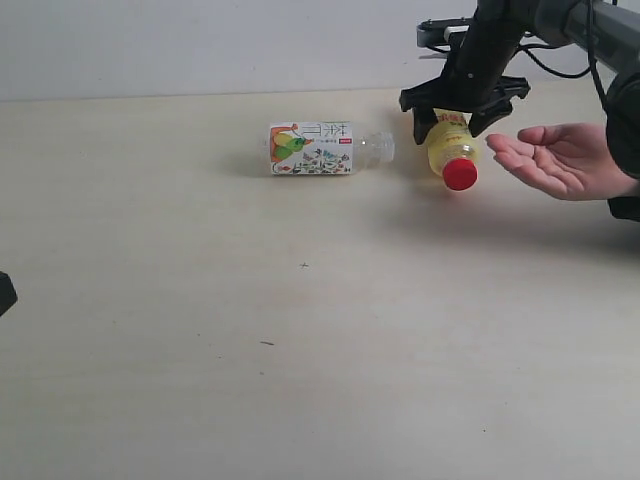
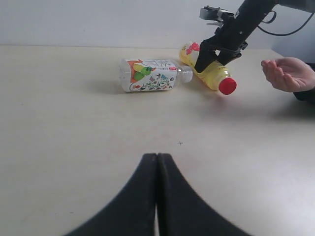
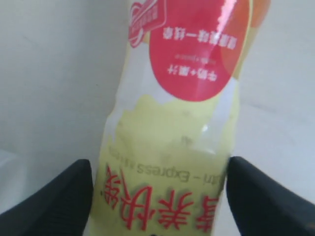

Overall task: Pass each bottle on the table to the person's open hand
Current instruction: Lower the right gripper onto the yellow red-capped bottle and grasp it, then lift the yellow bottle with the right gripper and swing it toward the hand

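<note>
A yellow bottle with a red cap (image 1: 452, 150) (image 2: 211, 73) lies tilted at the far right of the table (image 1: 300, 350), cap toward the camera. My right gripper (image 1: 449, 128) (image 3: 160, 174) straddles its body, with both black fingers (image 3: 64, 196) still open around the yellow bottle (image 3: 177, 137). The person's open hand (image 1: 560, 158) (image 2: 290, 73) waits palm up just right of it. A clear bottle with a white fruit-print label (image 1: 315, 149) (image 2: 150, 74) lies on its side to the left. My left gripper (image 2: 157, 156) is shut and empty, raised over the near table. The red-label and green-white bottles are out of view.
The right arm (image 1: 540, 25) with its cables reaches in from the upper right, above the person's hand. A pale wall (image 1: 200, 45) runs behind the table's far edge. A black part of the left arm (image 1: 5, 293) shows at the left edge.
</note>
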